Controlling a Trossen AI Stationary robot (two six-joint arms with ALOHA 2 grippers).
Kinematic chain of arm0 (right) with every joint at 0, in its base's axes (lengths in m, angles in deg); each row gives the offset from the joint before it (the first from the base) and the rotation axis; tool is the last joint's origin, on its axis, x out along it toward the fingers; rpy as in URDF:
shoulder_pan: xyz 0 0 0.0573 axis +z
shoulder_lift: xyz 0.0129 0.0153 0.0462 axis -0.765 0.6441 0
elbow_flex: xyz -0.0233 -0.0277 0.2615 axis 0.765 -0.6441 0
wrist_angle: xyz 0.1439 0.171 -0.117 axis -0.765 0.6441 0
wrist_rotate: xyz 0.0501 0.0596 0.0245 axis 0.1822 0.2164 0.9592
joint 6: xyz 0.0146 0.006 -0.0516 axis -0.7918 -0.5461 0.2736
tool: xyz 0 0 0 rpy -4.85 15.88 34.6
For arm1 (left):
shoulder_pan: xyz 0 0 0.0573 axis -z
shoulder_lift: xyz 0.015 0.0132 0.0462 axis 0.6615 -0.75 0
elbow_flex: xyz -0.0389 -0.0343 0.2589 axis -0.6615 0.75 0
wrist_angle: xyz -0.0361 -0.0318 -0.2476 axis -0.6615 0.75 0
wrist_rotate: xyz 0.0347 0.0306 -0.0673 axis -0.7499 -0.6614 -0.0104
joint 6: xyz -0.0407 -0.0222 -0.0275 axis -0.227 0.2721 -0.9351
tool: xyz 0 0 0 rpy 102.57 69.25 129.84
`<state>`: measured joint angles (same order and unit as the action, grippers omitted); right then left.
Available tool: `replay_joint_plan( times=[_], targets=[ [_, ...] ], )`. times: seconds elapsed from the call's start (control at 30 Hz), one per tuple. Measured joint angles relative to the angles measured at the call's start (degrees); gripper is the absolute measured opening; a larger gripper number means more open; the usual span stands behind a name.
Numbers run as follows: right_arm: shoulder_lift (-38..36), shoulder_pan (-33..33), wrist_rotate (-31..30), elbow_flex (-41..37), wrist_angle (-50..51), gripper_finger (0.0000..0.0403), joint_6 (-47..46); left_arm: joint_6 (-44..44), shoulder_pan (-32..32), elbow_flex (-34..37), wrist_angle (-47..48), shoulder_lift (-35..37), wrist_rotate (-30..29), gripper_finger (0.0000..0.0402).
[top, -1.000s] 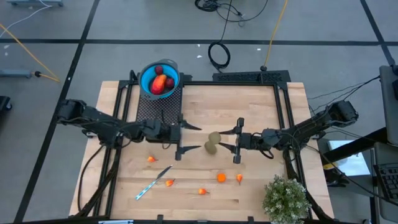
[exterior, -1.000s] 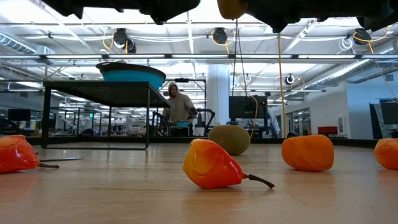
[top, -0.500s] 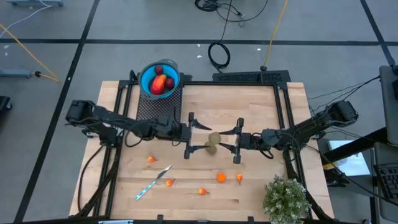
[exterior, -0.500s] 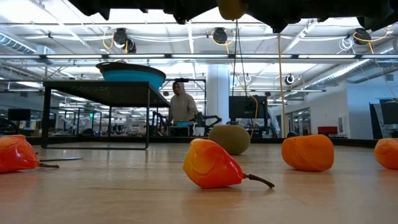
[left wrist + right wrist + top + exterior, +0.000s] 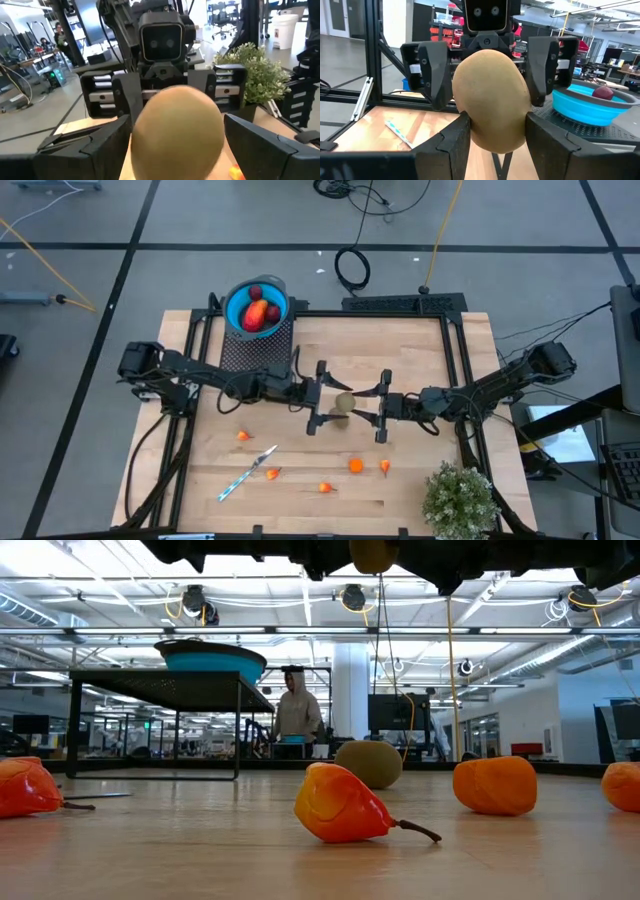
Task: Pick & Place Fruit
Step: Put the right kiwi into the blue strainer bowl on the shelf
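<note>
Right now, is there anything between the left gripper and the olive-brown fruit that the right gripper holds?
Nothing visible. The left gripper, open, already has its fingers on either side of the olive-brown fruit, which the right gripper holds above the table.

**Four Cameras, One Table**

One camera looks straight down on the whole table. One sits low on the tabletop, looking across into the room. Two wrist cameras face each other, both very close to the same olive-brown fruit.

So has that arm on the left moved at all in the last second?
Yes. In the high view the left gripper has travelled rightwards, away from the blue bowl, and its open jaws now flank the olive-brown fruit held by the right gripper.
</note>
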<state>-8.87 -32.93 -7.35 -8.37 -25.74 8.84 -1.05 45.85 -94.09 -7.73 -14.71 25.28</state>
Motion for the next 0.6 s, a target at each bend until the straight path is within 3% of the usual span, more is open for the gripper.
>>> replay_joint_plan(
  times=[0.13,0.4,0.6],
  targets=[
    [-0.01,0.00,-0.09,0.00,0.04,0.0164,-0.01,0.25,0.03,-1.25,1.91,-0.14,-1.07,0.0296],
    [-0.02,-0.02,-0.44,0.00,0.71,0.0164,-1.25,0.27,0.03,-1.34,2.25,-0.14,-1.19,0.0210],
    [-0.02,-0.02,-0.42,0.00,0.89,0.0170,-1.28,0.21,0.03,-1.34,2.56,-0.14,-1.46,0.0204]
  ],
)
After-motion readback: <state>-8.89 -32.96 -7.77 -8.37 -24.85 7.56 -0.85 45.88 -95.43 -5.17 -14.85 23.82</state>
